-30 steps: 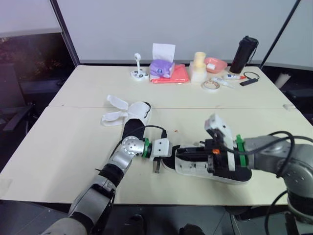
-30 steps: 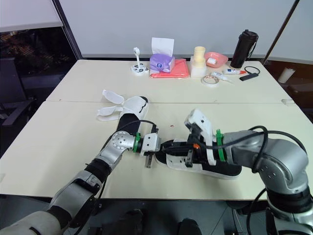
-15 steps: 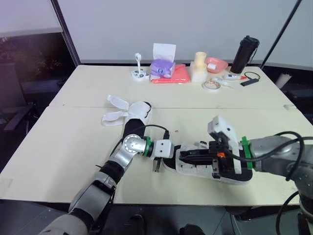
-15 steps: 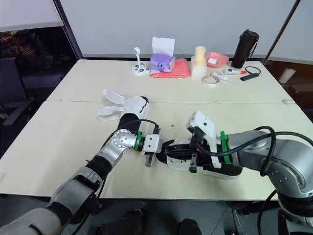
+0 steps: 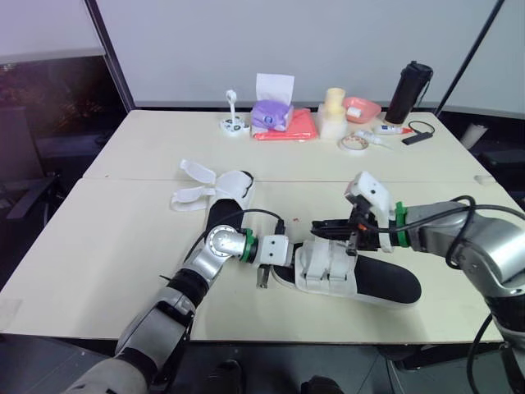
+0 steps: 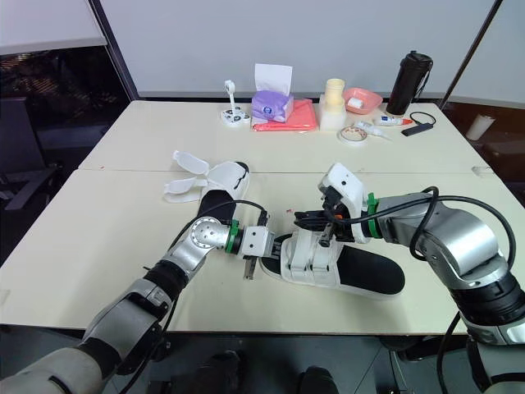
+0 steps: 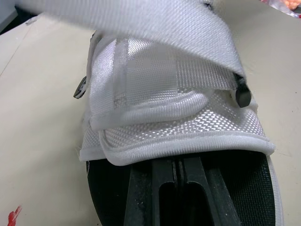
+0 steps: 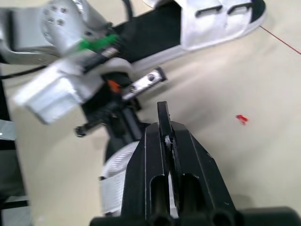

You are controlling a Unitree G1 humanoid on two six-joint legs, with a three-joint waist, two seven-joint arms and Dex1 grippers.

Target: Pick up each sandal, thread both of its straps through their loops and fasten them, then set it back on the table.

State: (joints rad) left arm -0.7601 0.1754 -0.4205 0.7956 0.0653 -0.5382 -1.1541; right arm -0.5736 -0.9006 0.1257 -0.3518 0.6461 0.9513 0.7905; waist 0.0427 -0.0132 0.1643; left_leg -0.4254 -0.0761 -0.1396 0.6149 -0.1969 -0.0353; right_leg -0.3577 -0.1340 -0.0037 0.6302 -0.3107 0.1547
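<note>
The near sandal, black-soled with white straps, lies flat on the table near the front edge. Both straps are folded across its front half. My left gripper is at the toe, fingers shut and lying on the black insole just under the front strap. My right gripper hovers just above the straps, pointing left, shut on the end of a strap, pulling it. The second sandal lies farther back on the left with its white straps spread open.
Along the table's far side stand a white gadget, a purple tissue pack on a red cloth, a cream container, a pink bowl, a tape roll and a black bottle.
My right gripper has moved back and to the left. The sandal now lies flat with its heel insole uncovered. The left gripper has stayed at the toe.
</note>
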